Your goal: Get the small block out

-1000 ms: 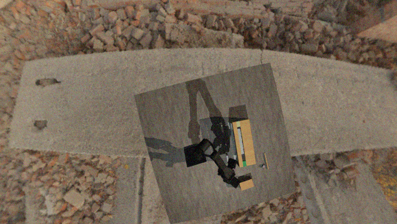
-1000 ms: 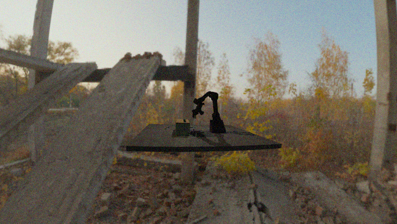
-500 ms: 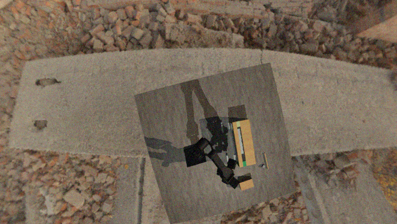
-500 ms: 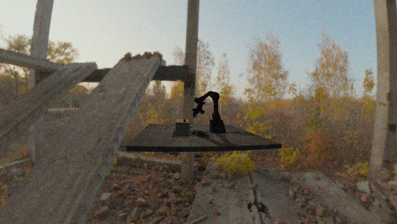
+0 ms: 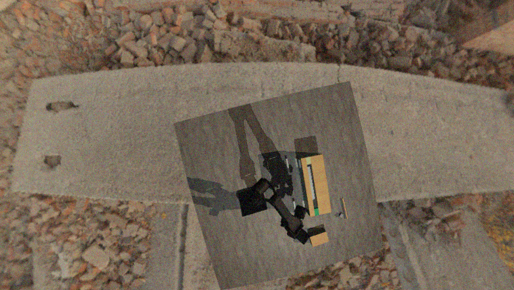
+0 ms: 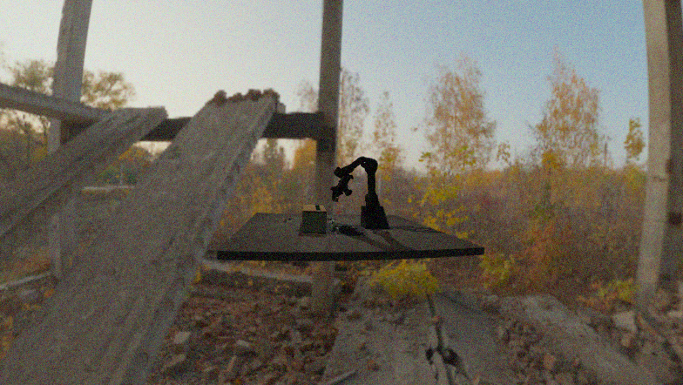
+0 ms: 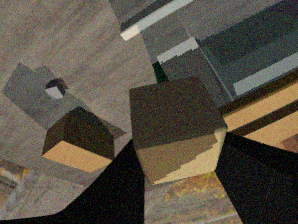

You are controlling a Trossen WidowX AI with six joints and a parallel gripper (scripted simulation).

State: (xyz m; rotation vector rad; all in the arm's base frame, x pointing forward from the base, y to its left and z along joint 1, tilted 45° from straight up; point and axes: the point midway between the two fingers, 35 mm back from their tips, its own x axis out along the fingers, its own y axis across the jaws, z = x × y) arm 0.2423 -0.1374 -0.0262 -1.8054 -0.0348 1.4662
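Observation:
My gripper (image 7: 170, 140) (image 6: 334, 197) is shut on a small block (image 7: 177, 112), with one dark finger on each side. The block looks dark brown on one face and tan on another in the wrist view. In the exterior view the gripper hangs in the air, higher than the box and a little to its right; the block cannot be made out there. The box (image 5: 325, 184) (image 6: 314, 220) (image 7: 262, 120) stands upright on the table, with a tan slotted top. The shelf inside cannot be made out clearly.
A separate wooden block (image 5: 318, 239) (image 7: 77, 154) stands on the table (image 5: 223, 144) near the box's lower end in the top view. A thin tan upright piece (image 5: 344, 208) stands right of the box. A pale bar (image 7: 160, 17) lies in front of the box's clear side.

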